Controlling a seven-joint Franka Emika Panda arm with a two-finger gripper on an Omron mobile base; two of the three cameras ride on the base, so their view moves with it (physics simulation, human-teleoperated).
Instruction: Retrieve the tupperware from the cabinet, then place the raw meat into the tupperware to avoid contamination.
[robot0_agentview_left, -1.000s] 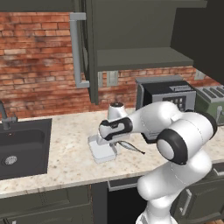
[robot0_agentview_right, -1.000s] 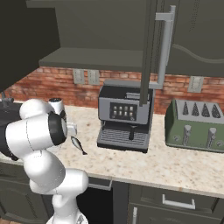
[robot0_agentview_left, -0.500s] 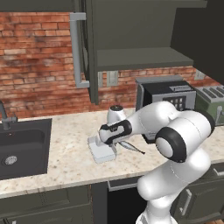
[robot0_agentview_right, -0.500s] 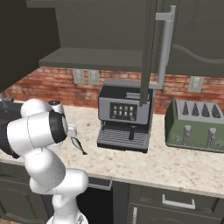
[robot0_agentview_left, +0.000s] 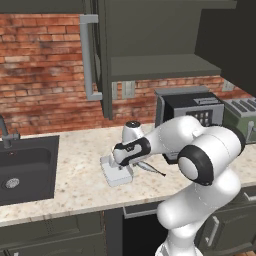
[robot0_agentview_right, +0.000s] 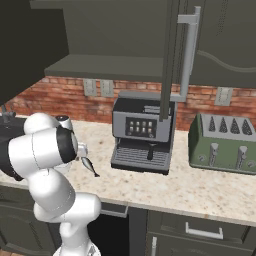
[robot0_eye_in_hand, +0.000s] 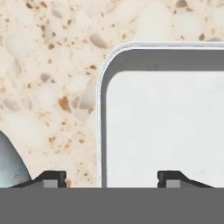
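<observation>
The tupperware (robot0_agentview_left: 116, 172), a shallow whitish tray, rests flat on the speckled counter below the cabinet (robot0_agentview_left: 150, 30), whose door stands open. My gripper (robot0_agentview_left: 121, 164) hovers low over its right side. In the hand view the gripper (robot0_eye_in_hand: 111, 178) is open, and its dark fingertips (robot0_eye_in_hand: 52, 177) stand wide apart on either side of the tupperware's (robot0_eye_in_hand: 166, 127) left wall without touching it. The raw meat, a small silvery fish (robot0_agentview_left: 149, 168), lies on the counter just right of the tray. It shows as a grey edge (robot0_eye_in_hand: 8, 164) beside my finger and under my arm (robot0_agentview_right: 90, 166).
A dark sink basin (robot0_agentview_left: 25, 167) with a faucet (robot0_agentview_left: 5, 135) lies to the left. A coffee machine (robot0_agentview_right: 142, 132) and a green toaster (robot0_agentview_right: 225, 142) stand to the right. The open cabinet door with its bar handle (robot0_agentview_left: 87, 55) hangs above the counter.
The jaws have gone from shut to wide open. The arm has hardly moved, and the tupperware lies where it was on the counter.
</observation>
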